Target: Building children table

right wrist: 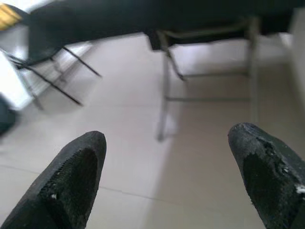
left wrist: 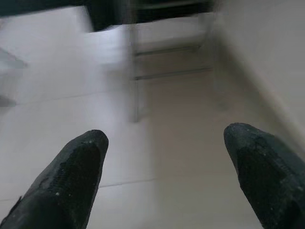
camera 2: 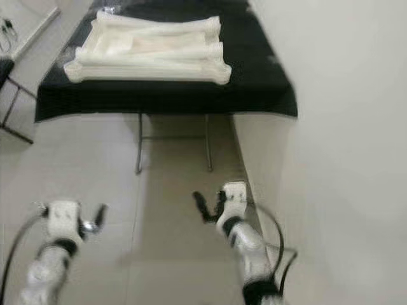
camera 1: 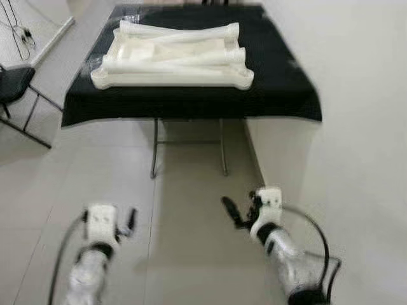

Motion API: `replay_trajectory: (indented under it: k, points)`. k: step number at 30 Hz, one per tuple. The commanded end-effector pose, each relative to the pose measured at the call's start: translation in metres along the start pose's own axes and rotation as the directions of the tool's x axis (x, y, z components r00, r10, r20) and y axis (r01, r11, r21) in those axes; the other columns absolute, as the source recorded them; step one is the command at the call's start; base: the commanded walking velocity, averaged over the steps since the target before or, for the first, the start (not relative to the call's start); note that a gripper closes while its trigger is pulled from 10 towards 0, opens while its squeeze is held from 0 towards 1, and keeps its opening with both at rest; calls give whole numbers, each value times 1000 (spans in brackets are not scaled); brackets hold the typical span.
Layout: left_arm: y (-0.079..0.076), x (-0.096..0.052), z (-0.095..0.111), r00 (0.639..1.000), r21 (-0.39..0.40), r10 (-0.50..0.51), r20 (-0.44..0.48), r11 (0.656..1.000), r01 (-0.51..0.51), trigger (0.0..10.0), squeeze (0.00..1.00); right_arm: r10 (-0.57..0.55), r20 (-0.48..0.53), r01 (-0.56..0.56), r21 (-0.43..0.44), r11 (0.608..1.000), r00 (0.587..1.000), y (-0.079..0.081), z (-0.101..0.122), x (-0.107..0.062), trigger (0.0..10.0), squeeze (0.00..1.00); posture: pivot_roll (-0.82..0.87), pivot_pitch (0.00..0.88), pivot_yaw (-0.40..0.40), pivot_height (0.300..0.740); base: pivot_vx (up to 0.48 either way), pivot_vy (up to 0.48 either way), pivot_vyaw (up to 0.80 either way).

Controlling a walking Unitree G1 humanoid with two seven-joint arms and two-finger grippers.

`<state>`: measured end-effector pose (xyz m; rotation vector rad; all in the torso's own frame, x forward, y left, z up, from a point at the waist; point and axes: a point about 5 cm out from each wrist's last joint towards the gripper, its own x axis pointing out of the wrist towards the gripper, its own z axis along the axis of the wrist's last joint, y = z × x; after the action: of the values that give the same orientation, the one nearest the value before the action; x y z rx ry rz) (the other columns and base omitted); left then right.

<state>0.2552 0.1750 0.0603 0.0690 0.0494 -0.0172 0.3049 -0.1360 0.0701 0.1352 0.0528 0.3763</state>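
a: where are the children's table parts (camera 1: 172, 56) seen?
b: they are seen stacked on a table draped in a black cloth (camera 1: 280, 82), ahead of the robot and well apart from both arms. a white flat panel is laid at the bottom, and long white legs with flared ends are laid across it at slight angles.

a: what is noted about the table under the cloth?
b: thin metal legs (camera 1: 154, 149) are visible below the cloth's edge, standing on a pale tiled floor (camera 1: 184, 203). a white wall (camera 1: 356, 127) is found along the robot's right side, and a dark folding chair (camera 1: 16, 86) is seen off to the left.

a: how are the grippers held?
b: the left gripper (left wrist: 164, 162) is held over the floor at about table-top height with its fingers spread wide, nothing being gripped between them. the right gripper (right wrist: 167, 167) is likewise held out over the tiles, its fingers parted and empty. both are pointed toward the table's metal legs.
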Motion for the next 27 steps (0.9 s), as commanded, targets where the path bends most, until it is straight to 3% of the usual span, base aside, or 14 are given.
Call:
replay_trajectory:
  k: [1, 10, 14, 15, 17, 27]
  points:
    - [-6, -3, 10, 999, 21, -16, 37, 1000, 15, 10000, 0, 13, 42, -13, -7, 1000, 999, 2, 12, -1, 10000, 0, 8, 167, -37, 740, 0, 0, 0]
    - [-14, -2, 26, 994, 63, -47, 103, 997, 40, 10000, 0, -15, 80, 18, -30, 999, 997, -5, 27, 6, 10000, 0, 2, 175, -51, 740, 0, 0, 0]
    - [-15, -5, 33, 994, 88, -55, 95, 995, 46, 10000, 0, 6, 108, -5, -5, 1000, 994, 1, 38, 3, 10000, 0, 17, 160, -51, 740, 0, 0, 0]
    - [-13, -2, 42, 994, 87, -46, 99, 996, 37, 10000, 0, 47, 123, -48, 8, 999, 991, 12, 44, 1, 10000, 0, 14, 155, -48, 740, 0, 0, 0]
    - [-11, 4, 46, 993, 76, -48, 106, 996, 40, 10000, 0, 55, 118, -56, 1, 998, 991, 14, 46, 3, 10000, 0, 5, 149, -45, 740, 0, 0, 0]
    - [-23, 19, 50, 982, 88, -148, 119, 987, 138, 10000, 0, 33, 125, -37, 33, 999, 992, 9, 46, 9, 10000, 0, 0, 124, -34, 740, 0, 0, 0]
